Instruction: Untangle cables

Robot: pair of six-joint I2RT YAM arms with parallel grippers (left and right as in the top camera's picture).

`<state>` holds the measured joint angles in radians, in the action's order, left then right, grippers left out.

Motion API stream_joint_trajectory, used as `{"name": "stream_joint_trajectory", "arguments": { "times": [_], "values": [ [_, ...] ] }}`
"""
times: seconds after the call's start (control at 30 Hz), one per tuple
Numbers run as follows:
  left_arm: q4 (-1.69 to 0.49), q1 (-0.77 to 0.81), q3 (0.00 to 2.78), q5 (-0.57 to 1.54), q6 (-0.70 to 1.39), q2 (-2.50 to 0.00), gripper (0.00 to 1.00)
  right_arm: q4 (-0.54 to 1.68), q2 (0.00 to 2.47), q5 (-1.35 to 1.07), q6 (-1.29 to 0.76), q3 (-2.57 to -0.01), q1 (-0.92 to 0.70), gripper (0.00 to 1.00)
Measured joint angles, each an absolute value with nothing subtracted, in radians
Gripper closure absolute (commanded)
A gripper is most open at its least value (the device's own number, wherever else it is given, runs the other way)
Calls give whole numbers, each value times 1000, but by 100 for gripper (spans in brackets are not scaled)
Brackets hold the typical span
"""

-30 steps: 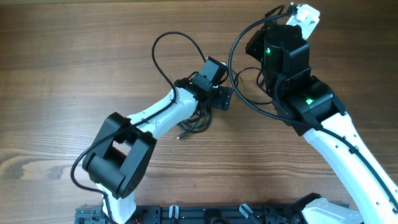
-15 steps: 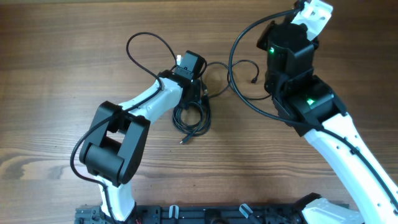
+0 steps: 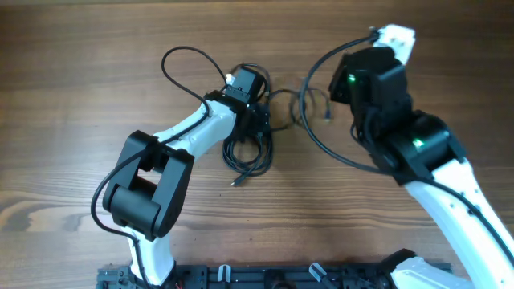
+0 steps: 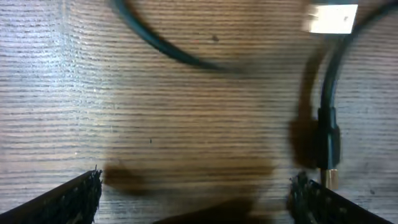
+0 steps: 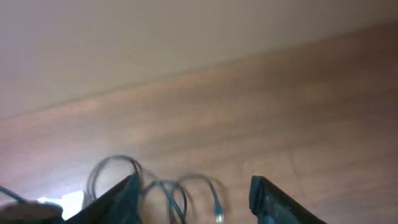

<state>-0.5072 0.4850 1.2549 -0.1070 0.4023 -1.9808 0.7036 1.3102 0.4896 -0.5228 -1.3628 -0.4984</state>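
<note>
The cables [image 3: 247, 152] lie as a loose black coil on the wooden table, just under my left gripper [image 3: 255, 119]. One strand loops right to a small plug end [image 3: 328, 114] near my right arm [image 3: 369, 80]. In the left wrist view my left gripper [image 4: 196, 202] is wide open over bare wood, with a cord and its metal plug [image 4: 330, 177] lying beside the right finger [image 4: 323, 199]. In the right wrist view my right gripper [image 5: 193, 199] is open and raised, and thin loops of cable [image 5: 186, 193] lie on the table beyond it, untouched.
Thicker black wires arc off both arms [image 3: 181, 56] [image 3: 321, 140]. A white tag [image 4: 333, 18] shows at the top right of the left wrist view. A black rail [image 3: 265, 277] runs along the table's near edge.
My left gripper moved left over the coil, then opened. My right gripper opened and its arm shifted and tilted; the strand between the arms went slack into small loops on the table.
</note>
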Motion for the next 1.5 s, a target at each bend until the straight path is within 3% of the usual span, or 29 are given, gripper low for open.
{"name": "stream_joint_trajectory", "arguments": {
  "times": [0.13,0.2,0.4,1.03,1.23,1.5],
  "values": [
    [-528,485,1255,-107,402,-1981,0,719,1400,324,-552,-1363,-498,5],
    [-540,485,1255,-107,402,-1981,0,720,1427,266,-570,-1363,-498,0],
    [-590,485,1256,-107,426,-1981,0,793,1526,160,-685,-1363,-498,0],
    [-594,485,1256,-103,459,-1981,0,813,1567,-12,-717,-1345,-496,1],
    [-594,485,1260,-80,459,-1981,0,852,1567,-182,-668,-1364,-363,0],
    [-594,485,1261,-77,459,-1981,0,803,1568,-148,-712,-1359,-346,0]
  ]
}}
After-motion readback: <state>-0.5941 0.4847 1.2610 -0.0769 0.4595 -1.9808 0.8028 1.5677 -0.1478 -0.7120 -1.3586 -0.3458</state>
